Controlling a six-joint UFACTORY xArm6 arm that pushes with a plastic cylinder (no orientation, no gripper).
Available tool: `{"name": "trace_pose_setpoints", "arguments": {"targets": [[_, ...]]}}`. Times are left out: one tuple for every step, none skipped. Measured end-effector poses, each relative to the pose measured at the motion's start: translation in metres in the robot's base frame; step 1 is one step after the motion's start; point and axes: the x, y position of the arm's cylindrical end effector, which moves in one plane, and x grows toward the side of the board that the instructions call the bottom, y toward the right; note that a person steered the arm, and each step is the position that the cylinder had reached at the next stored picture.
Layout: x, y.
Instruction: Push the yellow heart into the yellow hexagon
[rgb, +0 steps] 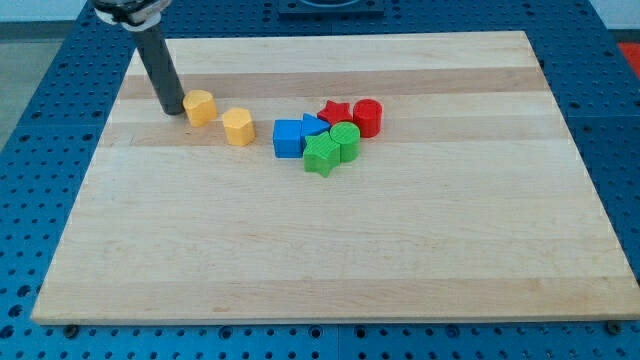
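My tip rests on the wooden board at the view's upper left. It is just left of a yellow block that looks like the heart, touching it or nearly so. A second yellow block, which looks like the hexagon, sits a short gap to the right and slightly lower. The two yellow blocks are apart. The rod rises from the tip toward the view's top left.
A cluster lies right of the yellow blocks: a blue cube, a blue triangle, a red star, a red cylinder, a green star and a green cylinder.
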Motion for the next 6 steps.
{"name": "trace_pose_setpoints", "arguments": {"targets": [[0.021, 0.004], [0.031, 0.017], [-0.01, -0.01], [-0.057, 0.001], [-0.055, 0.022], [-0.02, 0.022]]}}
